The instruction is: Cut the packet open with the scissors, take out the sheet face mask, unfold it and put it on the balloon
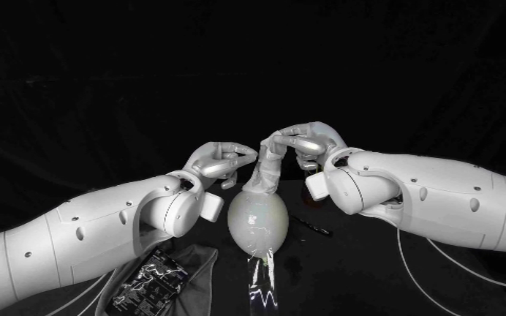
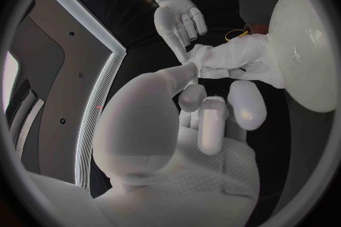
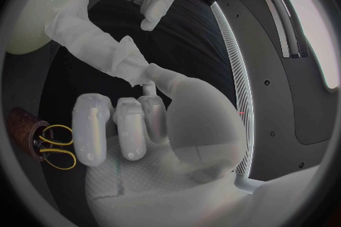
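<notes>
- Right hand [image 1: 303,144], just right of the frame's centre: thumb and a finger pinch the upper end of the sheet face mask [image 1: 266,166]. The other fingers are curled beneath.
- Left hand [image 1: 224,161], just left of centre: fingers nearly closed and holding nothing. A gap separates it from the mask.
- Mask: a bunched, folded strip hanging from the pinch down to the balloon [image 1: 258,217] at mid-frame, with its lower end lying on the balloon's top. It is not yet unfolded.
- Risk one: the mask is held at a single point. If the pinch slackens, the strip would likely slide off the rounded balloon onto the table [image 1: 338,279].
- Risk two: the folded layers probably cling together. A one-handed pull could stretch or tear the sheet rather than open it, so the left hand needs to take a second edge.
- Risk three: the balloon stands on what looks like a clear stand [image 1: 262,283], lower centre. Sideways drag through the mask, or a knock from either hand, could tip it.
- Packet [image 1: 153,279], lower left, lies well apart from the work. No hazard is judged there.
</notes>
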Controlling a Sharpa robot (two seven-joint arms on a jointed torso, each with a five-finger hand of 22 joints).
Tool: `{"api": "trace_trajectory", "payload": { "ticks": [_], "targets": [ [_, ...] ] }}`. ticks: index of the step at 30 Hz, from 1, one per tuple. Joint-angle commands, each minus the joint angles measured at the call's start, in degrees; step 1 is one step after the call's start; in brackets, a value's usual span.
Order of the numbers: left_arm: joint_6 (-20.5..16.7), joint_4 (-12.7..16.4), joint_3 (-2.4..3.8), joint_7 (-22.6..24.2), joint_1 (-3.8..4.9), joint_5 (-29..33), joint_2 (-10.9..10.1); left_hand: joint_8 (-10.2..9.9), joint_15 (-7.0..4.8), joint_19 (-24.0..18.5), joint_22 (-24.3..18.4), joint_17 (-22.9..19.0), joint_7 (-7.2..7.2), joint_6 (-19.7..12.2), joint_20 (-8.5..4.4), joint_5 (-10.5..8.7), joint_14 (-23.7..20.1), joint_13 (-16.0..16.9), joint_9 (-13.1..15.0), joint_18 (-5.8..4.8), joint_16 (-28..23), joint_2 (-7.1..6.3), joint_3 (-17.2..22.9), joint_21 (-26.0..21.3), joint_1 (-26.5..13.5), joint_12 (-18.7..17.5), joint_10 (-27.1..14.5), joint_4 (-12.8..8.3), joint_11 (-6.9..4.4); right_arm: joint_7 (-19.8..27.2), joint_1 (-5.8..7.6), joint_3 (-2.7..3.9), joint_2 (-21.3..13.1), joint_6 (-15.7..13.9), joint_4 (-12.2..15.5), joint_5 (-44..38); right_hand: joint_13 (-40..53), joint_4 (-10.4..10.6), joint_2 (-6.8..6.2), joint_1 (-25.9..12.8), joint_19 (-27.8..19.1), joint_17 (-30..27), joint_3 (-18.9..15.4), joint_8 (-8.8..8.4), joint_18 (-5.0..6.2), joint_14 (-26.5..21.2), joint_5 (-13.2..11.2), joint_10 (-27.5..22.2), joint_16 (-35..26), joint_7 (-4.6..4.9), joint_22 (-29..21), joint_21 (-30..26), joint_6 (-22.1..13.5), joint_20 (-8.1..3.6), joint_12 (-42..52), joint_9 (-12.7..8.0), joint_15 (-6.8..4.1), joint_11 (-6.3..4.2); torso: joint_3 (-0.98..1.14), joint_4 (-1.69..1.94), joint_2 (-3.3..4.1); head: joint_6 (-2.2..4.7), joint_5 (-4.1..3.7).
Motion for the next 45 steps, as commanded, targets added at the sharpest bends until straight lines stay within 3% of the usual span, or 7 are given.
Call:
{"api": "trace_trajectory", "payload": {
  "ticks": [1, 8, 10, 13, 17, 33, 45],
  "targets": [
    [2.92, -0.06, 0.13, -0.39, 0.2, -0.13, -0.06, 0.25, -0.16, 0.06, -0.02, 15.06, 0.35, 0.11, 0.17, 0.17, 5.92, 0.13, 5.16, -0.93, 0.39, 0.04, 0.35, 0.18, -0.45, -0.26, 1.17, -0.02, -0.64, 0.58, 0.03, 0.04, -0.13, 1.58, 0.0, -1.6, 11.35, -0.09, 0.25, -0.07, 2.92, 15.05, 0.36, 4.53, -0.98, 5.89, 0.36, 3.68, 0.24, -0.04, 13.2, 0.22, 0.42, -0.22, 0.16, 6.19, -0.34, -0.36, 0.0, 0.03, 0.01, 0.04, -0.01],
    [2.35, -0.46, 0.17, -3.88, 0.38, -0.93, 0.27, 0.27, -0.03, -0.34, -0.71, 14.12, 0.56, -0.31, 0.07, 0.12, 5.65, -1.73, 5.4, -0.78, 0.13, -0.35, 0.3, -0.11, -1.7, -1.48, 0.27, -0.19, -0.44, 0.63, 0.04, 0.04, -0.31, 1.64, 0.47, -1.97, 11.38, -0.19, 0.18, -0.08, 2.97, 15.05, 0.41, 4.54, -1.0, 5.89, 0.36, 3.71, 0.24, -0.04, 13.23, 0.3, 0.4, -0.22, 0.21, 6.21, -0.33, -0.36, 0.0, 0.04, -0.01, 0.18, -0.15],
    [1.96, -0.51, 0.16, -5.89, 0.41, -1.75, 0.6, 0.09, 0.09, -1.52, -2.86, 11.64, 0.3, -0.75, 0.1, -0.17, 4.9, -10.21, 5.44, -0.41, -0.6, -1.86, -2.09, -1.14, -4.4, -6.74, -3.96, 0.74, -0.39, 0.66, 0.04, 0.04, -0.3, 1.61, 0.73, -2.03, 11.35, -0.27, 0.13, -0.09, 2.95, 15.05, 0.45, 4.55, -0.99, 5.89, 0.36, 3.69, 0.24, -0.04, 13.22, 0.26, 0.39, -0.22, 0.17, 6.22, -0.33, -0.36, 0.0, 0.04, -0.01, 0.15, -0.1],
    [1.42, -0.65, 0.16, -8.09, 0.44, -2.91, 1.11, -2.39, 0.82, -3.31, -6.14, 8.4, 1.97, -4.49, 0.4, 0.25, 3.85, -17.36, 4.36, 0.08, -1.64, -6.23, -6.6, -2.76, -9.6, -11.63, -8.52, 2.96, 0.82, 0.71, 0.04, 0.04, -0.22, 1.59, 1.13, -2.07, 11.35, -0.27, 0.13, -0.09, 2.95, 15.05, 0.45, 4.55, -0.99, 5.89, 0.36, 3.69, 0.24, -0.04, 13.22, 0.26, 0.39, -0.22, 0.17, 6.22, -0.33, -0.36, 0.0, 0.02, -0.02, 0.16, 0.0],
    [1.17, -0.87, 0.15, -9.45, 0.46, -3.77, 1.7, -3.79, 1.59, -4.51, -8.15, 6.82, 2.62, -6.05, 1.15, 0.11, 3.22, -22.61, 3.62, 0.38, -2.26, -7.19, -9.27, -4.0, -10.83, -15.44, -12.24, 4.0, 1.51, 0.75, 0.04, 0.04, -0.11, 1.56, 1.53, -2.09, 11.35, -0.27, 0.13, -0.09, 2.95, 15.05, 0.45, 4.55, -0.99, 5.89, 0.36, 3.69, 0.24, -0.04, 13.22, 0.26, 0.39, -0.22, 0.17, 6.22, -0.33, -0.36, 0.02, 0.02, 0.02, 0.2, -0.04],
    [1.53, -1.46, 0.14, -10.19, 0.46, -4.2, 3.18, -5.25, 1.94, -4.62, -8.87, 6.17, 2.79, -6.23, 1.83, 0.06, 2.95, -23.07, 2.27, 0.6, -2.6, -7.37, -15.25, -4.85, -10.77, -16.12, -12.62, 6.87, 1.81, 0.68, 0.03, 0.05, 0.4, 1.56, 2.13, -2.24, 11.34, -0.38, 0.1, -0.1, 2.93, 15.05, 0.53, 4.56, -0.98, 5.89, 0.36, 3.69, 0.24, -0.04, 13.21, 0.23, 0.38, -0.22, 0.15, 6.24, -0.33, -0.36, -0.02, 0.02, 0.06, 0.12, -0.02],
    [-0.01, -1.4, 0.16, -6.48, 0.46, -1.74, 3.31, -5.12, 1.33, -3.15, -6.82, 7.88, 2.09, -3.59, 1.33, 0.08, 3.67, -18.07, 1.52, 0.24, -2.0, -4.68, -16.78, -3.9, -6.77, -12.71, -8.44, 7.89, 1.07, 0.51, 0.03, 0.04, 0.51, 1.7, 2.32, -2.25, 11.34, -0.38, 0.1, -0.1, 2.93, 15.05, 0.53, 4.56, -0.98, 5.89, 0.36, 3.69, 0.24, -0.04, 13.21, 0.23, 0.38, -0.22, 0.15, 6.24, -0.33, -0.36, -0.01, 0.03, 0.02, 0.14, 0.0]
  ]
}}
